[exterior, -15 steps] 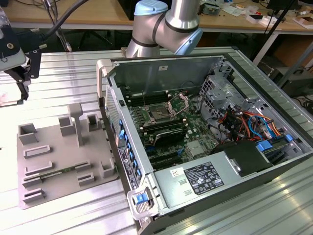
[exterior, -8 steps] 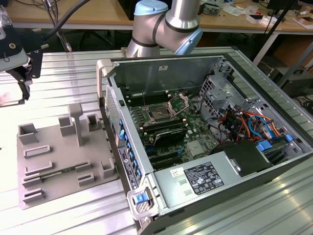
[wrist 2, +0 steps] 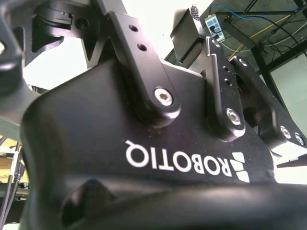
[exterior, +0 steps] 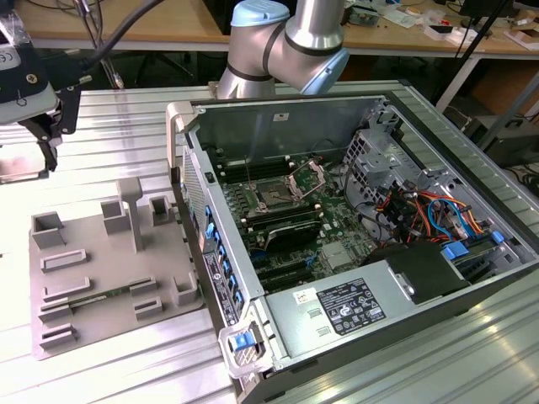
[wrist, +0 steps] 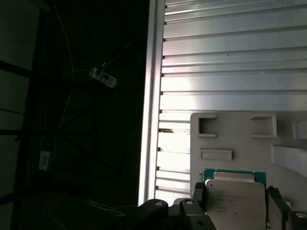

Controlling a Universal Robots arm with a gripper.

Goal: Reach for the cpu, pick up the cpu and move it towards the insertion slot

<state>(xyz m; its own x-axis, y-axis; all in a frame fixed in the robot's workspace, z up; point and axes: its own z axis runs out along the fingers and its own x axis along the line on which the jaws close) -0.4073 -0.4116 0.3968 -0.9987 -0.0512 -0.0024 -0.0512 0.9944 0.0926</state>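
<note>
The cpu (wrist: 235,201), a silvery square chip with a thin green rim, sits between my two black fingers (wrist: 198,195), which press on its opposite edges. My gripper (wrist: 236,203) is shut on it and holds it above the grey moulded tray (wrist: 240,139). In the exterior view my gripper (exterior: 40,143) hangs at the far left, above the table and beyond the tray (exterior: 109,269). The insertion slot (exterior: 274,199), a dark square socket with its silver plate hinged up, lies on the green board inside the open computer case (exterior: 354,252), well to the exterior view's right of my gripper.
The case's raised side wall (exterior: 210,244) with blue tabs stands between the tray and the board. Upright posts (exterior: 130,210) rise from the tray. Memory slots, a flat heatsink (exterior: 341,257), cables (exterior: 421,210) and the power supply (exterior: 354,307) surround the socket. The table's edge (wrist: 152,120) runs near my gripper.
</note>
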